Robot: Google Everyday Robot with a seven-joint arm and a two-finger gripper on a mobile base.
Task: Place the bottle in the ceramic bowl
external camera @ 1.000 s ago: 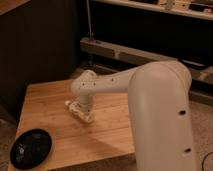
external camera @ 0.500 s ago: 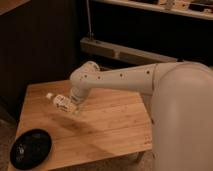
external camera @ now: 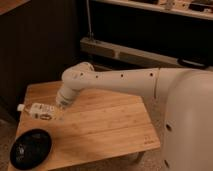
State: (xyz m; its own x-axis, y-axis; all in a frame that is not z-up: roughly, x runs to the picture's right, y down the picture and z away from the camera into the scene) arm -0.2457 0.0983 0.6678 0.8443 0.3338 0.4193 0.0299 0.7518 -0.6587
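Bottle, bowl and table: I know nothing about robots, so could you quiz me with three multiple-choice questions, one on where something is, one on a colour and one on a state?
1. Where is the bowl?
A. On the table, at its near left corner
B. On the shelf behind
C. On the floor

2. What colour is the bowl?
A. White
B. Black
C. Red

3. How is the bottle placed?
A. Standing upright
B. Lying sideways at the tool
C. Resting inside the bowl

Answers:
1 A: the bowl sits on the wooden table's near left corner.
2 B: it is glossy black.
3 B: the bottle is on its side, cap to the left, at the tool over the table's left part, and it is outside the bowl.
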